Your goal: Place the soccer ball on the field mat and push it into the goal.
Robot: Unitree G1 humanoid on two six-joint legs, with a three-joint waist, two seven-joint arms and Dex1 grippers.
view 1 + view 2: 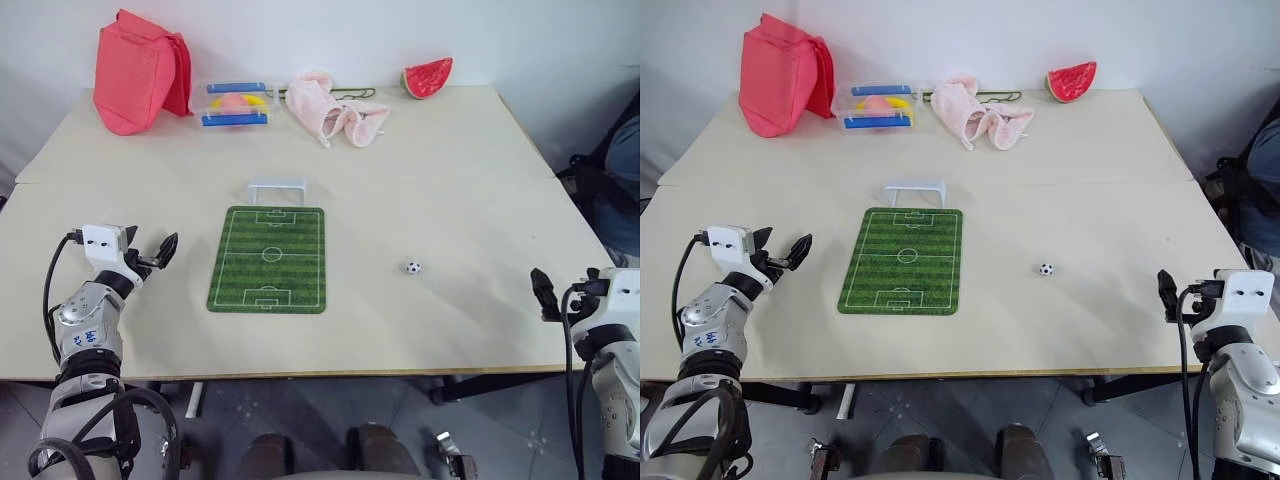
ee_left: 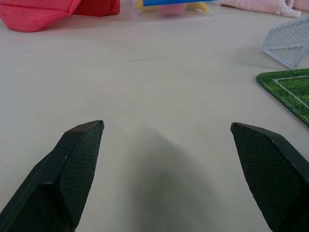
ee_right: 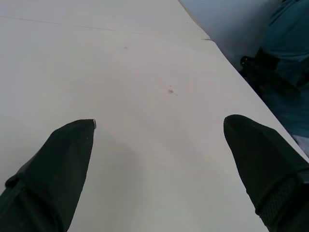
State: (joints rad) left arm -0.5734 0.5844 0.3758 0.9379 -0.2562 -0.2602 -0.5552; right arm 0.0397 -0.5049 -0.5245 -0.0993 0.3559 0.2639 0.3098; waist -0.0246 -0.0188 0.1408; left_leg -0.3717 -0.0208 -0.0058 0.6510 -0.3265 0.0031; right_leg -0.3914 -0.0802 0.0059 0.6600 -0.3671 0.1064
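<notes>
White with black patches, the tiny soccer ball [image 1: 412, 267] sits bare on the bench [image 1: 450, 180], ahead of the right claw [image 1: 545, 293] and toward the robot's left of it, well apart from both claws and off to the right of the flat green field mat [image 1: 269, 259] with its striped grass and white pitch lines. Since the ball is not yet on the mat, the first step of the task remains undone. The right claw is the nearer one, so it looks the likelier to fetch the ball. It hovers empty at the bench's near right edge, its black fingers [image 3: 58, 164] spread wide.

The left claw [image 1: 160, 252] hangs just beside the mat's left edge, also wide and empty, its fingers [image 2: 72, 169] well parted above bare bench. The small white goal frame [image 1: 277, 188] with netting stands at the mat's far short edge, mouth facing the pitch, placed to receive a ball pushed straight along the mat.

Farther beyond the left claw, along the back, lie a red fabric bag [image 1: 138, 70], a clear box with blue handles [image 1: 234, 103], a crumpled pink cloth [image 1: 332, 112] and a red watermelon-slice toy [image 1: 428, 77], all out of the working path.

Pale beige and matte, the bench shows a seam across its middle and stands against a plain white wall [image 1: 300, 30]. Grey floor shows below its front edge.
</notes>
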